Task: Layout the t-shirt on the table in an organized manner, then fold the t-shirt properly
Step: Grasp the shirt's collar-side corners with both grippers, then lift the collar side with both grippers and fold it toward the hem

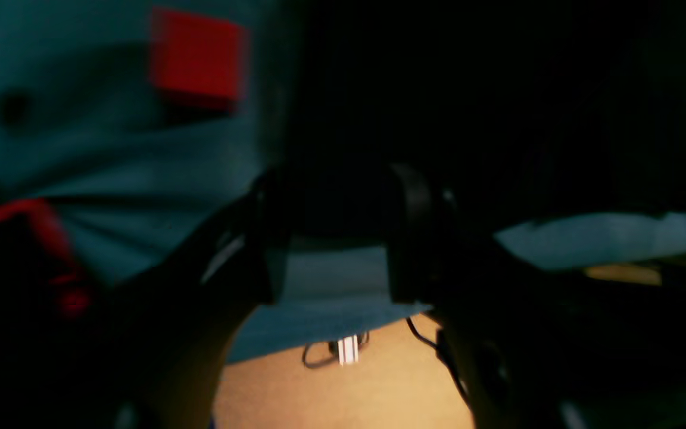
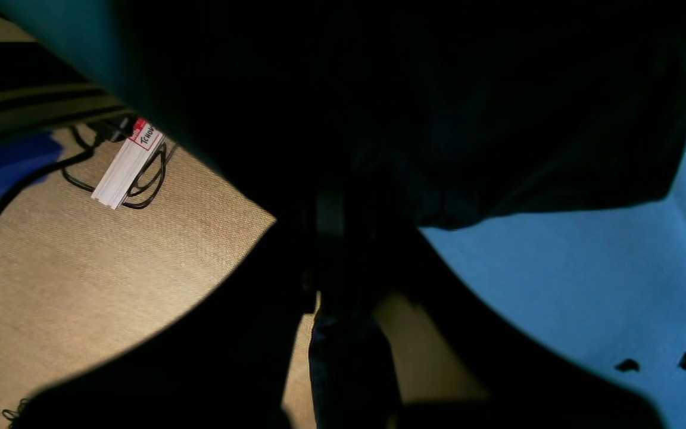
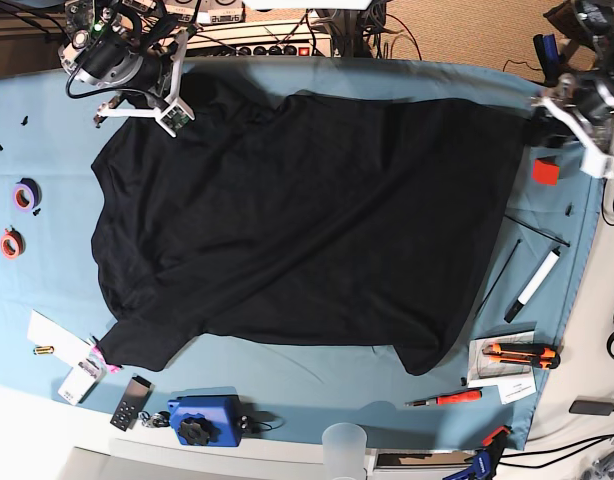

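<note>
The black t-shirt (image 3: 297, 220) lies spread over the middle of the teal-covered table (image 3: 47, 290), plain side up with no print showing. Its body reaches from about nine o'clock to three o'clock across the cloth, with one sleeve lying toward seven o'clock and another corner of fabric toward five o'clock. Soft wrinkles run diagonally through it.

At roughly eleven o'clock in the base view, the right gripper (image 3: 177, 112) sits at the shirt's upper corner. In the right wrist view the right gripper is pressed together, with dark fabric bunched between and around its tips, so it is pinching the t-shirt.

At about two o'clock, the left gripper (image 3: 543, 108) hangs at the shirt's far upper corner beside the table edge. In the left wrist view the left gripper shows its two fingers (image 1: 271, 238) spread apart with teal cloth visible in the gap between them; the black fabric sits just above the tips, and no cloth is caught between them.

A red block (image 3: 545, 171) rests on the table near three o'clock, just off the shirt's edge. Two tape rolls (image 3: 25, 194) lie at nine o'clock, well apart from the fabric. A marker (image 3: 532, 284) and an orange utility knife (image 3: 520, 352) lie toward four o'clock.
</note>
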Robot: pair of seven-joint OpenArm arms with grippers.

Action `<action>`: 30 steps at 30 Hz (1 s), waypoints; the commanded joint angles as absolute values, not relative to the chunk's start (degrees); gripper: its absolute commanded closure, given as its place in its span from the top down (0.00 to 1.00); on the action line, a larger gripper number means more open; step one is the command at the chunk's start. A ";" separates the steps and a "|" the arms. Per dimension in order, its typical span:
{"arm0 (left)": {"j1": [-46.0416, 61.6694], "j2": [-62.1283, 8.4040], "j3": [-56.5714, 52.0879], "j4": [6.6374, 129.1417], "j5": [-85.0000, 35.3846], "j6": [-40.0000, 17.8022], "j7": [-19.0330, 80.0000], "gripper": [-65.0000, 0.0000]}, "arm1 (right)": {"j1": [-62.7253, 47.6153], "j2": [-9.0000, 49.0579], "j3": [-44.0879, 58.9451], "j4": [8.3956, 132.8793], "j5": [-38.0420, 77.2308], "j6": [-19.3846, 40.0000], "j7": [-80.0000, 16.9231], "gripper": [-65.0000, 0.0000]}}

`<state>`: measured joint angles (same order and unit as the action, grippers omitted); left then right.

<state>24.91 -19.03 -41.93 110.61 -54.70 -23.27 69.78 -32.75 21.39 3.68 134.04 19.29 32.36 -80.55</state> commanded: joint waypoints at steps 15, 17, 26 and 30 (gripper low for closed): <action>23.31 -19.11 -33.98 101.27 -45.65 -17.41 62.50 0.41 | -32.88 21.87 3.86 135.00 17.96 32.01 -80.00 0.00; 22.52 -18.57 -33.93 100.05 -48.03 -17.41 62.59 0.41 | -32.88 21.85 3.86 135.00 17.96 32.01 -80.00 0.00; 22.24 -17.78 -33.93 99.29 -49.78 -17.39 72.40 0.00 | -32.86 21.87 6.55 135.00 17.93 29.71 -76.29 0.00; 23.27 -18.11 -35.66 101.91 -50.74 -17.43 72.42 0.00 | -32.82 21.87 13.39 135.00 18.00 27.57 -70.81 0.00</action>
